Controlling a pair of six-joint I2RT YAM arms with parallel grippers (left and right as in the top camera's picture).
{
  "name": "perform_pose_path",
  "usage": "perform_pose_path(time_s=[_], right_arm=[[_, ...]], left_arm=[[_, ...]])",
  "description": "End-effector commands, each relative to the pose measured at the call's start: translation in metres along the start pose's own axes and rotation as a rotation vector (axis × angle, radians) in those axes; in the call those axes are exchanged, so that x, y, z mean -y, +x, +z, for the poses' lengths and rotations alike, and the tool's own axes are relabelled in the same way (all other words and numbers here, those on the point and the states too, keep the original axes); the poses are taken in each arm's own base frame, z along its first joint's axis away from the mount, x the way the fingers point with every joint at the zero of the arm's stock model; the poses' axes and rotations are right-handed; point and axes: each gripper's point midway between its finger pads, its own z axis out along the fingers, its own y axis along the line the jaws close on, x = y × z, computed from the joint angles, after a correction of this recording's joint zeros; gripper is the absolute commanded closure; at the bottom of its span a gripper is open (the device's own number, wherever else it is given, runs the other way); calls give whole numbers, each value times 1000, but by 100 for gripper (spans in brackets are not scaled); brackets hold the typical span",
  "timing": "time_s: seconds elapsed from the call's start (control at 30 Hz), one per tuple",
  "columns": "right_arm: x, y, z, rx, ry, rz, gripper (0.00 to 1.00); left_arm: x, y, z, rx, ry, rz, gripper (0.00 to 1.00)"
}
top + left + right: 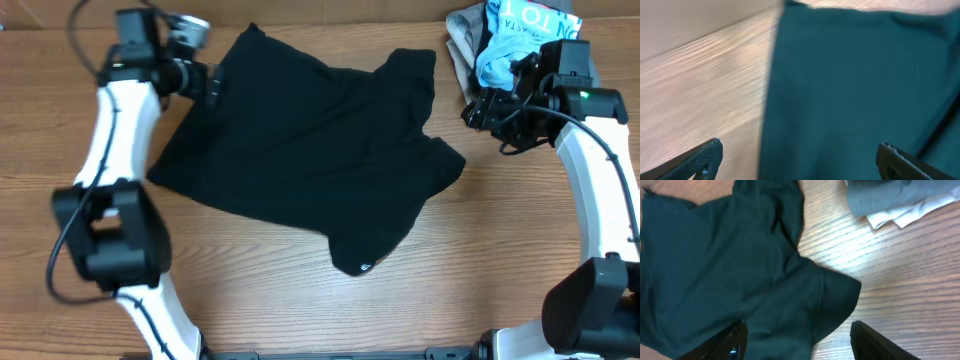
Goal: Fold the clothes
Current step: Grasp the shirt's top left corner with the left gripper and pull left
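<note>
T-shirt [310, 150] lies unfolded and skewed on the table [300, 320], between the two pincers, with wrinkles across the body and one sleeve bunched. Left pincer [213, 85]: jaws fully apart, holding nothing. The shirt's edge lies directly below and ahead of it, with bare wood under one finger [705, 157]. If you close here, expect to catch only a thin margin of cloth, which can slip out during the lift and leave the fold lopsided. Right pincer [800, 342]: jaws apart, empty. The sleeve [835, 300] lies flat just beneath and ahead of the fingers. Soft thin cloth tends to drag, so too shallow a descent may push the sleeve into a heap rather than grip it. Ahead of this pincer and off to one side sits a pile with a light blue garment [510, 45] and a grey garment [885, 195], close to the arm. A wide swing could snag that pile and pull it onto the shirt. Uneven lifts by the two pincers would twist the fold line.
</note>
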Motion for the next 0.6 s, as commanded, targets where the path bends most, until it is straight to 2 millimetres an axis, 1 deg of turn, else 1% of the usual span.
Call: perform_pose_path(time_s=[0.0, 0.13, 0.23, 0.4, 0.47, 0.57], right_arm=[[-5, -3, -4, 9, -10, -18, 30], [-4, -1, -4, 2, -8, -16, 29], [-4, 0, -4, 0, -7, -20, 28], [-4, 0, -4, 0, -7, -19, 26], [-4, 0, -4, 0, -6, -19, 25], [-4, 0, -4, 0, -7, -19, 25]], left_arm=[[41, 25, 57, -51, 109, 216, 0], [64, 32, 89, -57, 141, 249, 0], [76, 38, 103, -68, 153, 263, 0], [76, 54, 120, -116, 127, 230, 0], [71, 61, 124, -137, 113, 193, 0], [62, 78, 132, -182, 86, 124, 0]])
